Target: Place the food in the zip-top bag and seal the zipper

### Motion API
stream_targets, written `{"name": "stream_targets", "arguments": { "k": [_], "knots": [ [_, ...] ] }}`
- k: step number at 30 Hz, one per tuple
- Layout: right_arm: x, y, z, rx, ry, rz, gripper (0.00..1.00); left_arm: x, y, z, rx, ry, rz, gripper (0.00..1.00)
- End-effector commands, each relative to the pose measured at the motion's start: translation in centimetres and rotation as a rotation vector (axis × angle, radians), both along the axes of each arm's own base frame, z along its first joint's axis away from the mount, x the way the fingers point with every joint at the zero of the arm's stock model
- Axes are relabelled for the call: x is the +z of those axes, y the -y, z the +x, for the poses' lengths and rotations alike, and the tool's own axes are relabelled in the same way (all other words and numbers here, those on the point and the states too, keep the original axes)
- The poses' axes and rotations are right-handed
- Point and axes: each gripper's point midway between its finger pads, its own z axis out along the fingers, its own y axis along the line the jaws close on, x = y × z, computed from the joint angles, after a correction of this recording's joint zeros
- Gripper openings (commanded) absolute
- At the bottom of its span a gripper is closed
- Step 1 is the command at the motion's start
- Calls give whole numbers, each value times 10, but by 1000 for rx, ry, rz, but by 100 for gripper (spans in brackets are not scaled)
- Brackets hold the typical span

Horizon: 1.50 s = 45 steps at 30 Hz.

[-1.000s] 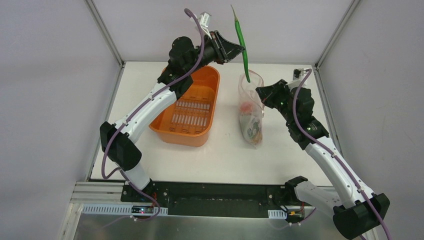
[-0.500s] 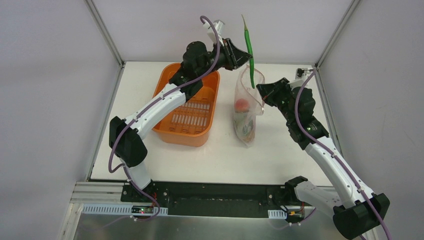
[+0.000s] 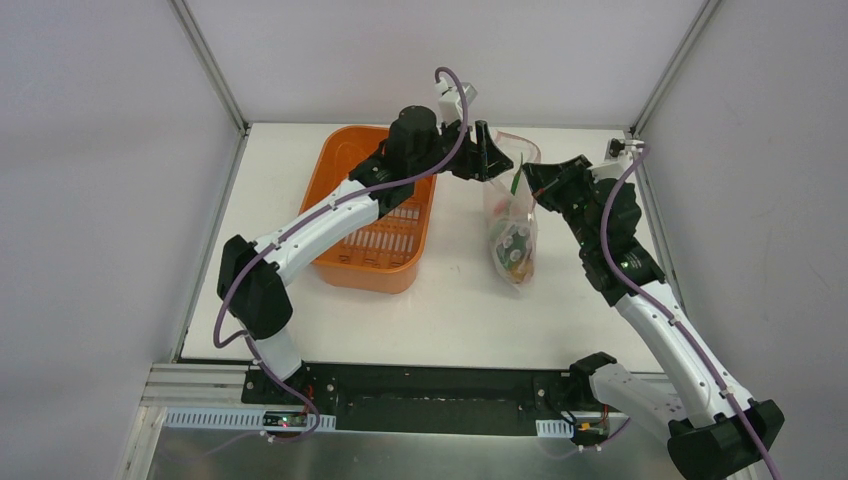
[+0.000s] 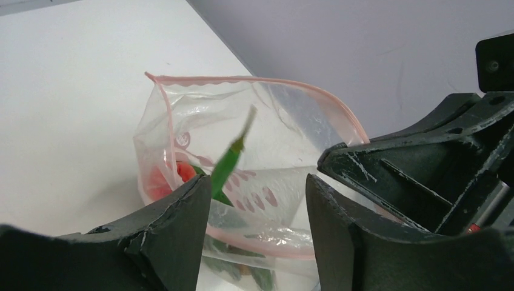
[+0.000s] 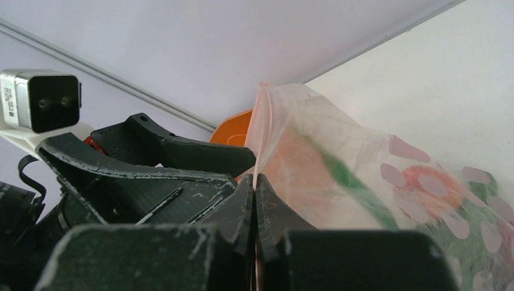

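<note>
The zip-top bag (image 3: 514, 236) hangs above the table, mouth up, with red, orange and green food (image 3: 513, 252) in its bottom. Its pink zipper (image 4: 260, 80) rims the open mouth. My left gripper (image 3: 492, 158) hangs just above the mouth, jaws open (image 4: 257, 203). A long green chili (image 4: 228, 165) sits loose in the bag below them, pointing down, its stem up. A red piece (image 4: 185, 171) lies inside the bag. My right gripper (image 3: 531, 182) is shut on the bag's rim (image 5: 255, 182) and holds it up; the bag (image 5: 388, 188) hangs to its left.
The orange plastic tub (image 3: 378, 215) stands left of the bag, under my left arm; its rim shows in the right wrist view (image 5: 233, 130). Metal frame posts stand at the table's back corners. The two grippers are close together at the bag mouth.
My left gripper has come down and to the right over the bag mouth and opened. The green chili it held upright has left its jaws and dropped into the bag. The bag shifted right.
</note>
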Motion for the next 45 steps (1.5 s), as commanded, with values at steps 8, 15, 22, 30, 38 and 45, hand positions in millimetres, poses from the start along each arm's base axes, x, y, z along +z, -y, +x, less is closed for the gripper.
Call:
{"name": "stream_targets", "arguments": {
  "k": [8, 15, 22, 30, 38, 45],
  "knots": [
    [17, 4, -1, 1, 46, -12, 0, 59, -34, -35, -18, 39, 58, 63],
    [20, -2, -8, 51, 38, -56, 0, 17, -45, -51, 2, -209, 159, 60],
    [19, 2, -25, 78, -24, -90, 0, 23, -52, -72, -48, -256, 177, 61],
    [54, -26, -61, 334, 96, -148, 0, 48, -77, -92, -65, -216, 171, 64],
    [78, -45, -132, 635, 259, -163, 2, 83, -94, -120, -144, -86, -12, 63],
    [68, -52, -194, 864, 289, -105, 0, 50, -128, -172, -165, -36, -54, 66]
  ]
}}
